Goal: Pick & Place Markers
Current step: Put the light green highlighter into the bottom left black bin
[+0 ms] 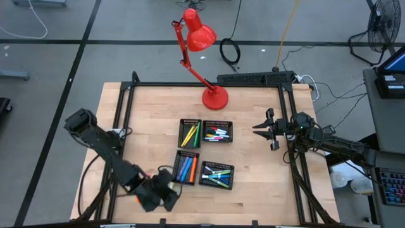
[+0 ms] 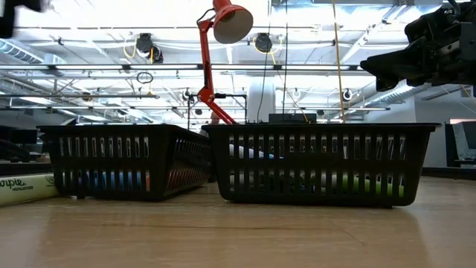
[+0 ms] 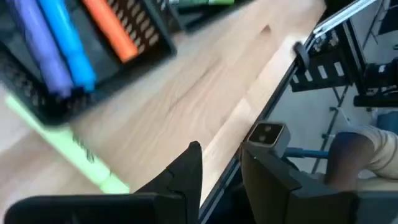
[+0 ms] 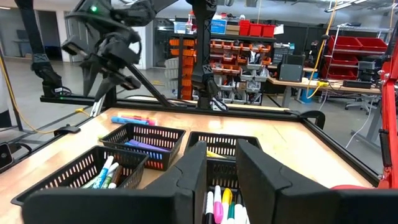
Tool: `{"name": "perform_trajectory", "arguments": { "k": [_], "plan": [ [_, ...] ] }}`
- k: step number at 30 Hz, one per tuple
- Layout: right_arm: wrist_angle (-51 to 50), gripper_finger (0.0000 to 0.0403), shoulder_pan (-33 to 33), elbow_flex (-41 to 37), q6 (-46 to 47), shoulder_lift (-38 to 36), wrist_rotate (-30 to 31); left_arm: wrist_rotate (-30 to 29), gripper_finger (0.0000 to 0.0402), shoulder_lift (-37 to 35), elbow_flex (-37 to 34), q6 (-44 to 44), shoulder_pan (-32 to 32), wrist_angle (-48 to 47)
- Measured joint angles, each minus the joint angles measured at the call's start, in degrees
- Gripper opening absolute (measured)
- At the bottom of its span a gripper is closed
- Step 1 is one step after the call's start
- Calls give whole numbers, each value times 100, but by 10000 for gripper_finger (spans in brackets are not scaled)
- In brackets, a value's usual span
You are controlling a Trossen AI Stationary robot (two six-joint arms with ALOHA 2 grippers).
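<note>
Well above the table, the left tool (image 1: 169,193) hangs fingers apart by a green marker (image 3: 68,146) on the bench (image 1: 253,190). Right tool (image 1: 261,129) waits, fingers apart, empty.

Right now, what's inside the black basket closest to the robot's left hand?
Inside that black basket lie markers side by side: orange, blue and purple ones. A pale green marker lies outside it on the table. Whatever sits beneath the top markers is covered.

Wooden table (image 1: 253,164); four mesh trays (image 1: 217,132), red lamp (image 1: 214,97), loose markers (image 1: 143,173)
</note>
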Motion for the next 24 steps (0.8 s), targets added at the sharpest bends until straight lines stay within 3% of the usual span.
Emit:
{"name": "perform_trajectory", "arguments": {
  "k": [6, 13, 20, 24],
  "plan": [
    [0, 77, -1, 0, 0, -1, 0, 101, 113, 406, -1, -793, -422, -38],
    [0, 77, 1, 0, 1, 0, 0, 273, 113, 756, -2, -1120, -347, -106],
    [0, 77, 1, 0, 0, -1, 2, 1243, 113, 1045, -4, -1148, -24, -543],
    [0, 77, 1, 0, 0, -1, 2, 1439, 113, 1075, -4, -1354, 117, -1095]
  ]
}}
